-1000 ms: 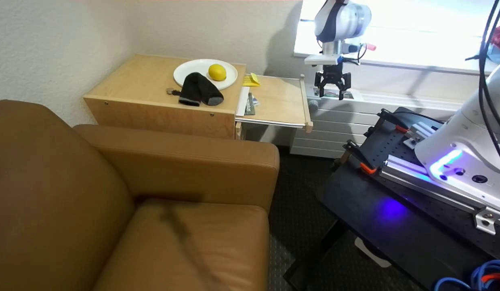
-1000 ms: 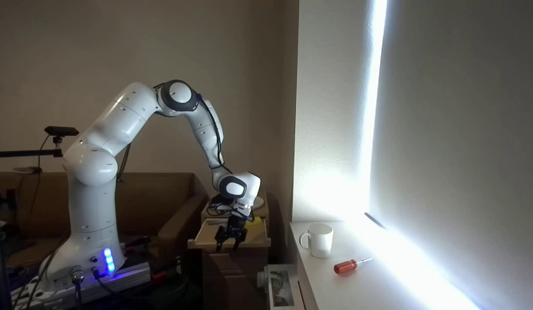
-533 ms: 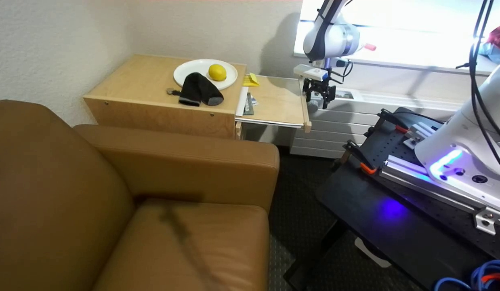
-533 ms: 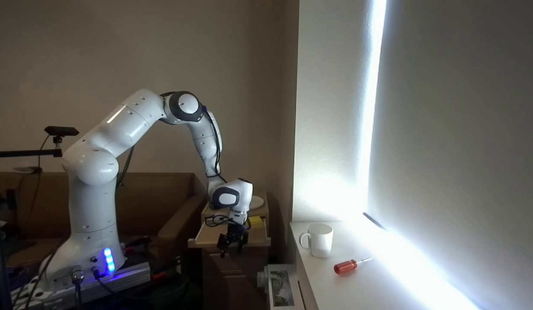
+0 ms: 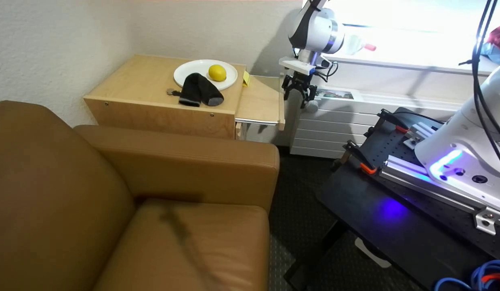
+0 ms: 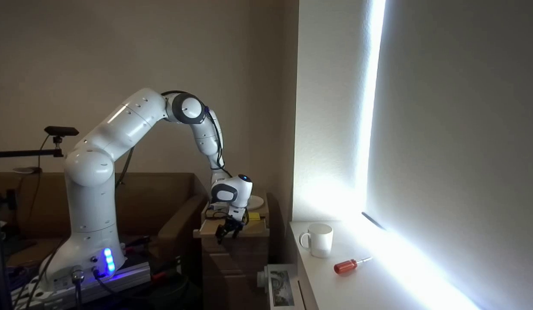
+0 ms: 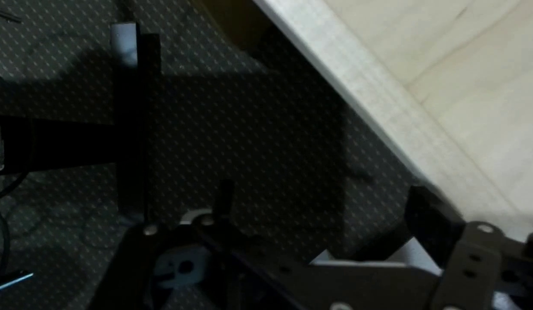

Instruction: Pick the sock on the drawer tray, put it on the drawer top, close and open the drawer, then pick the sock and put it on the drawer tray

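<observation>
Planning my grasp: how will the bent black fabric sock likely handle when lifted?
The sock will probably sag, since it lies softly bent. Being cloth, it's likely light. In an exterior view it overlaps the round white plate, so may brush it.

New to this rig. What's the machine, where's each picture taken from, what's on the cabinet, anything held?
The machine is a single robot arm, ending in a black two-fingered gripper. Two views come from cameras outside it; the wrist view comes from a camera on the arm, showing the gripper at the bottom. On top of the wooden cabinet lie a black sock and a white plate with a yellow fruit, probably a lemon. The drawer is partly open, and the gripper is by its front edge; whether they touch, I can't tell. The jaws stand apart with nothing held.
</observation>
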